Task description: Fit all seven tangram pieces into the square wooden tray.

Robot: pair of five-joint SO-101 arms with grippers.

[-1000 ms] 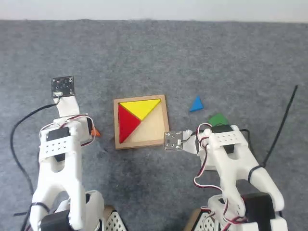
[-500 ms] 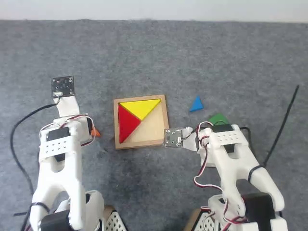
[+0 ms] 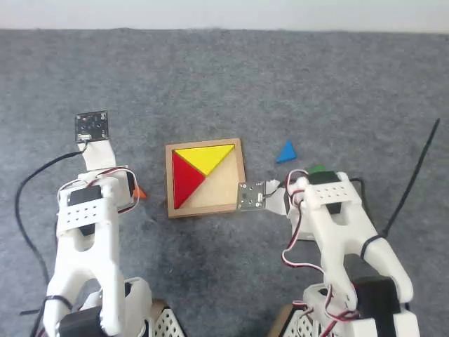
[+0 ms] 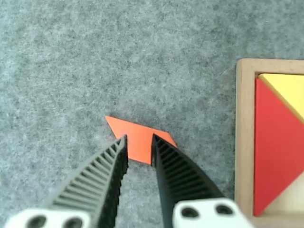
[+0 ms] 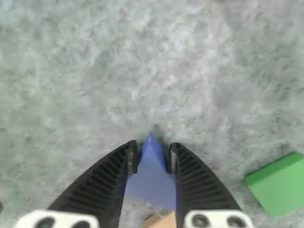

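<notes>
Two of seven pieces seated: yellow triangle (image 3: pixel 205 157) and red triangle (image 3: pixel 185 181), in the square wooden tray (image 3: pixel 241 168). Left hand (image 4: pixel 139 138): slightly spread over the orange parallelogram (image 4: pixel 135 129), which lies flat on the table (image 4: pixel 71 57) beside the tray. Right hand (image 5: pixel 152 145): pinching a blue piece (image 5: pixel 153 180). Step, as judged: bringing blue to the tray. Next calls for turning it to fit the bare corner.

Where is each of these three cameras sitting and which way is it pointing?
High view: fixed above the table, looking down on the tray; the left arm and right arm show.
Left wrist view: on the left arm's wrist, looking down past the left gripper at the orange piece.
Right wrist view: on the right arm's wrist, looking down past the right gripper, shut on a blue piece.
Shared: high and left wrist views both show the tray, red triangle and orange piece.
</notes>
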